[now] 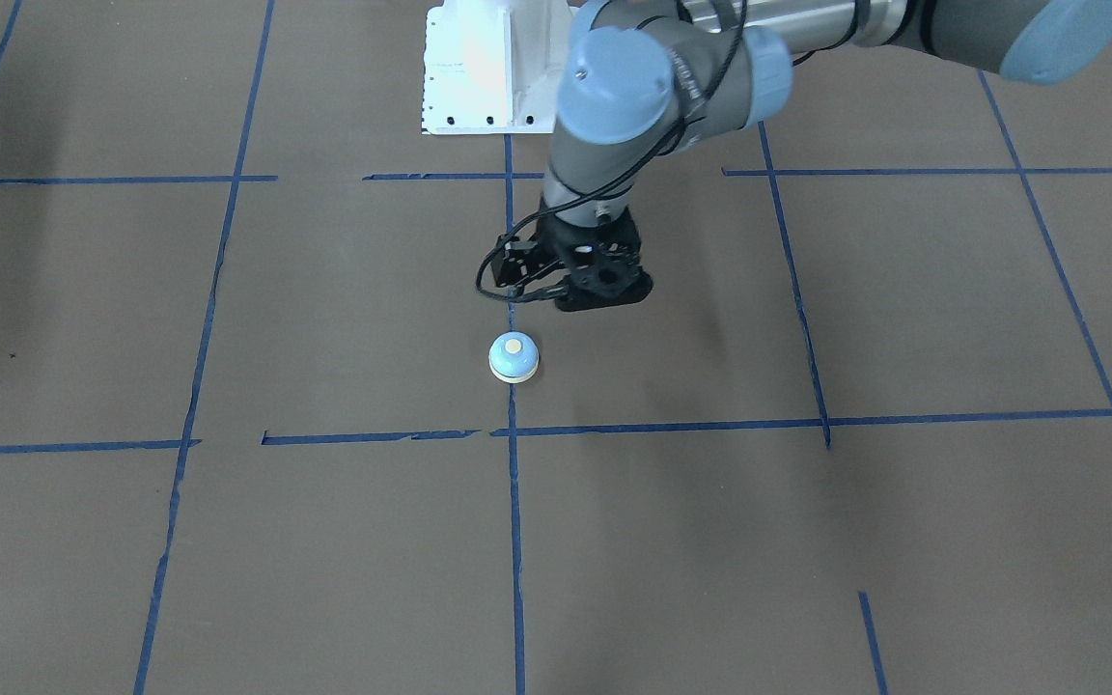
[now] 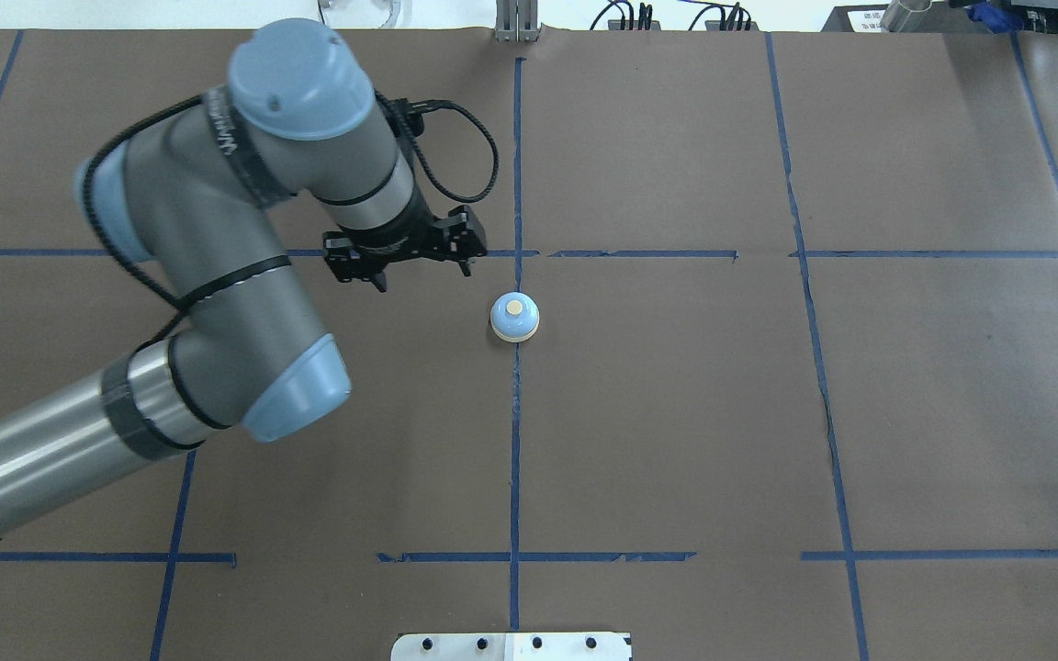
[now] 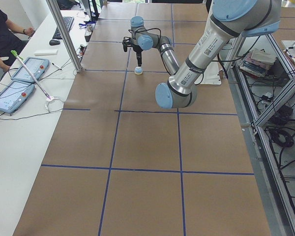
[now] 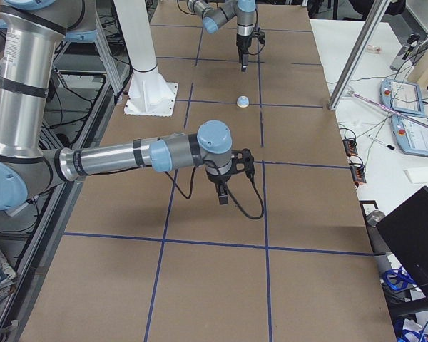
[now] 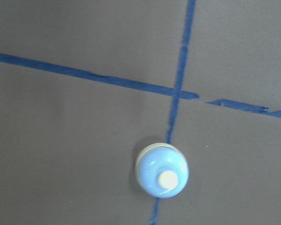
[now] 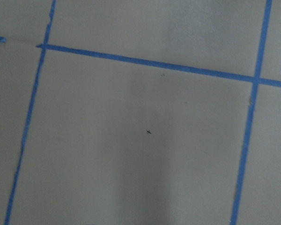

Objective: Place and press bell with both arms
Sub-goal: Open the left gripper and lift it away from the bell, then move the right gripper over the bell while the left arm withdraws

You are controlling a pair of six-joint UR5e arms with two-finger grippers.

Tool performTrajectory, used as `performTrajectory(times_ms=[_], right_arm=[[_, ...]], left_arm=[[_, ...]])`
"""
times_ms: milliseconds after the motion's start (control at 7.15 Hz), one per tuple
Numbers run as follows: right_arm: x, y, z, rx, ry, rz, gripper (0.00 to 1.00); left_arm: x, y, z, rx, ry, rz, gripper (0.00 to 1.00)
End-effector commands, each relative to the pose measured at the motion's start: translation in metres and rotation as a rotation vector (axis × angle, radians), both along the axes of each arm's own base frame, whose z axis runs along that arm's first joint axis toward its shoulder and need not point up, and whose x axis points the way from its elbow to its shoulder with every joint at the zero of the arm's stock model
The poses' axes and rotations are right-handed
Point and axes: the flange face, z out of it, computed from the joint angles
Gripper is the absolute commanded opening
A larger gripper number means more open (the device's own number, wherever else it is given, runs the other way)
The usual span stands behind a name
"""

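left arm (image 2: pixel 217 275): We saw it come in from the left side of the view from above. It bent down over the brown table (image 2: pixel 722 431).

left claw (image 2: pixel 382 274): It pointed down and hung above the table. It was near the bell, on the bell's left side, and did not touch it. We saw nothing in it. It was wide open.

bell (image 2: pixel 515 318): It stood upright near the middle of the table, right on a blue tape line (image 2: pixel 515 441). Its cream button (image 2: pixel 514 308) faced up. Nothing touched it. The camera on the left wrist looked down on its top.

right arm (image 4: pixel 114 160): We saw it only in the side view from the robot's right. It stretched out low across the table.

right claw (image 4: pixel 225 194): It pointed down over the table, well apart from the bell. A black cable (image 4: pixel 250 206) looped beside it. We could not tell if it was open or closed, but it held nothing.
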Motion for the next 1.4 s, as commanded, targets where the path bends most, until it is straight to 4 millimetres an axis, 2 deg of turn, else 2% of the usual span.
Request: performTrajectory(times_ms=[0,140,280,420,559,699,839,979,1119,1259], right_arm=[[-0.106,-0.042,-0.098,-0.074,-0.071,0.004,1.00],[-0.155,-0.050,-0.157,-0.103,-0.118,0.015,1.00],[-0.214,-0.047,-0.198,-0.115,-0.114,0.027,1.00],[-0.295,-0.030,-0.247,-0.123,-0.109,0.060,1.00],[-0.380,-0.005,-0.300,-0.136,-0.116,0.156,1.00],[-0.445,0.005,-0.332,-0.159,-0.116,0.248,1.00],[-0.478,-0.004,-0.351,-0.182,-0.110,0.271,0.83],[-0.498,-0.009,-0.348,-0.201,-0.082,0.270,0.23],[-0.520,-0.015,-0.353,-0.209,-0.065,0.263,0.02],[-0.549,-0.030,-0.364,-0.237,-0.041,0.278,0.00]], left_arm=[[-0.090,0.023,0.065,0.191,-0.032,0.098,1.00],[-0.128,0.027,0.085,0.237,-0.039,0.130,1.00],[-0.161,0.028,0.108,0.256,-0.041,0.164,1.00],[-0.194,0.042,0.136,0.272,-0.064,0.186,1.00],[-0.231,0.069,0.172,0.281,-0.105,0.215,1.00],[-0.272,0.078,0.200,0.317,-0.150,0.245,1.00],[-0.298,0.079,0.223,0.343,-0.185,0.270,1.00],[-0.303,0.081,0.230,0.335,-0.194,0.272,1.00],[-0.302,0.080,0.232,0.333,-0.196,0.274,1.00],[-0.302,0.080,0.231,0.334,-0.194,0.274,1.00]])
